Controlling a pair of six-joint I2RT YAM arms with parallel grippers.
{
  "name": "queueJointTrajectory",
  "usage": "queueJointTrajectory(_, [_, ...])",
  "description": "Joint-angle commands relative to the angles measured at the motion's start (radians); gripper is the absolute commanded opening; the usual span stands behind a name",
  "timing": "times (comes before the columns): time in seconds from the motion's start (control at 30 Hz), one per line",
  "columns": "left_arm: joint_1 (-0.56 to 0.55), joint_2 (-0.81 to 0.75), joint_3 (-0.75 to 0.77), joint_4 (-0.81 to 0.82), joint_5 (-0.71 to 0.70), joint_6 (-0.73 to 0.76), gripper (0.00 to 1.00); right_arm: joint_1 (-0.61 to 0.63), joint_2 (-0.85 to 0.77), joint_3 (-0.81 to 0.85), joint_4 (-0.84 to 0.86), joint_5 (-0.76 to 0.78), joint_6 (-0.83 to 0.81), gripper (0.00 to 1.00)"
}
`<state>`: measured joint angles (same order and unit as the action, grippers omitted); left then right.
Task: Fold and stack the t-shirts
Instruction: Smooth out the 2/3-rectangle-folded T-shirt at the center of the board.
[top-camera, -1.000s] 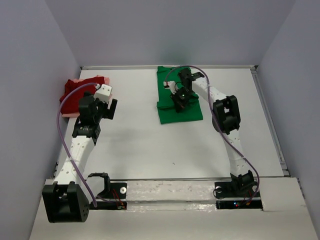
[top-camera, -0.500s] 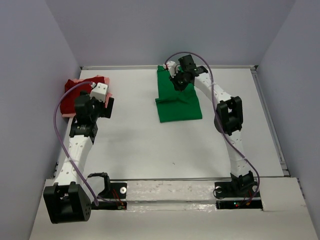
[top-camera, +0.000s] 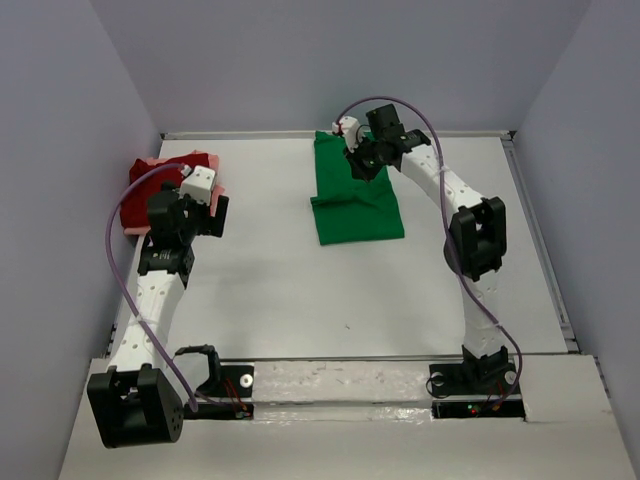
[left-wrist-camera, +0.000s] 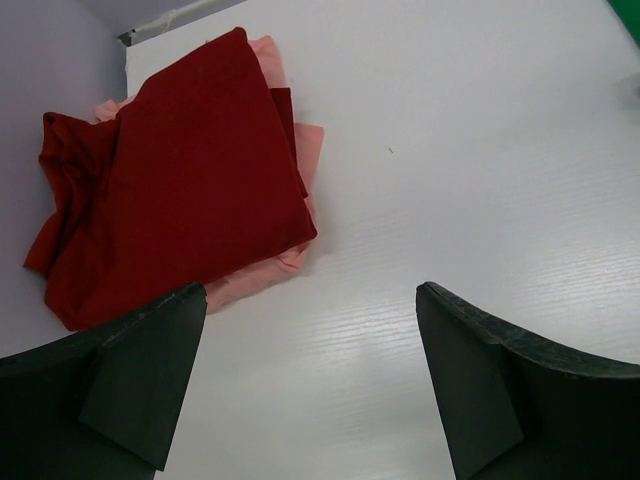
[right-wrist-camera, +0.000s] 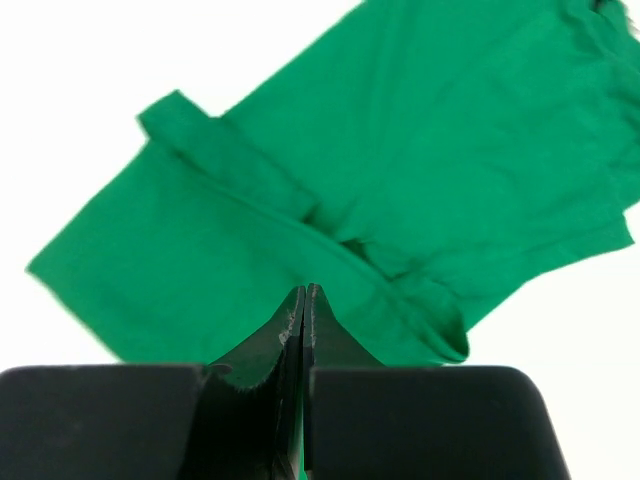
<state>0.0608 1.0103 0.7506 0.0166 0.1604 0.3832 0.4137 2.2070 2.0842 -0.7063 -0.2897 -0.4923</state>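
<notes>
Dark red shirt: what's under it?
The pale pink shirt lies under the dark red shirt, only its edges showing; the rest of it is covered.

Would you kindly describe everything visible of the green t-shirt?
The green t-shirt is bright, soft cloth, partly folded into a rough rectangle, with a raised fold across its middle and a flap at its left edge. It lies on the white table near the far edge. The shut right end effector hangs over its far part, gripping no cloth.
</notes>
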Motion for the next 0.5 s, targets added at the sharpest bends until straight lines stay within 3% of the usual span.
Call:
queueJointTrajectory(0.0, [0.007, -0.038, 0.024, 0.028, 0.036, -0.01, 0.99, 0.016, -0.053, -0.006, -0.09, -0.135, 0.012, 0.0])
queueJointTrajectory(0.17, [0.011, -0.044, 0.02, 0.029, 0.044, -0.01, 0.99, 0.016, -0.003, -0.001, -0.101, -0.117, 0.005, 0.0])
queueJointTrajectory(0.47, [0.025, -0.041, 0.01, 0.032, 0.059, -0.012, 0.99, 0.025, 0.155, 0.189, -0.214, -0.207, 0.009, 0.0])
